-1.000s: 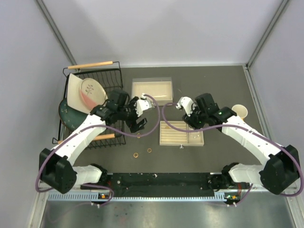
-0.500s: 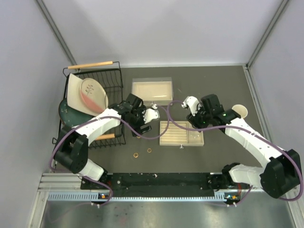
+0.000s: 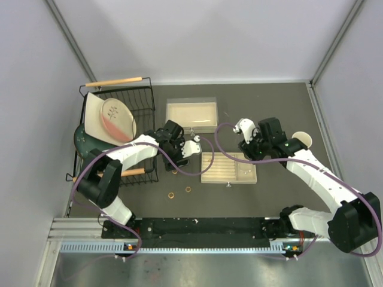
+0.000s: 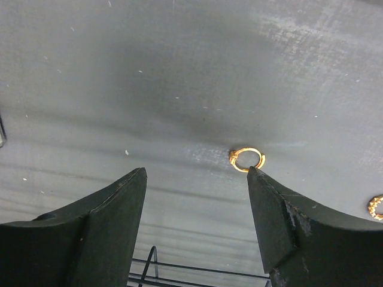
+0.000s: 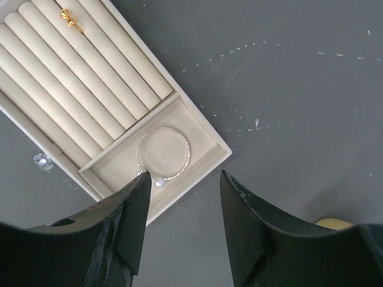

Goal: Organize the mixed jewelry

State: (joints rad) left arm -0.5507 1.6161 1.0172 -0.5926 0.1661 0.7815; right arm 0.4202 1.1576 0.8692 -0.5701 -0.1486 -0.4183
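Now the left gripper (image 4: 196,178), jaws apart and empty, should centre over the gold ring (image 4: 248,159) before descending. The right gripper (image 5: 184,179) hangs likewise spread.

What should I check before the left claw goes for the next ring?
1. Left claw open and empty: ok.
2. Ring centred between the tips: not ok, it sits by one fingertip.
3. Claw height over table: cannot tell.
4. Bracelet in tray's square compartment: ok.
5. Right claw open and empty: ok.
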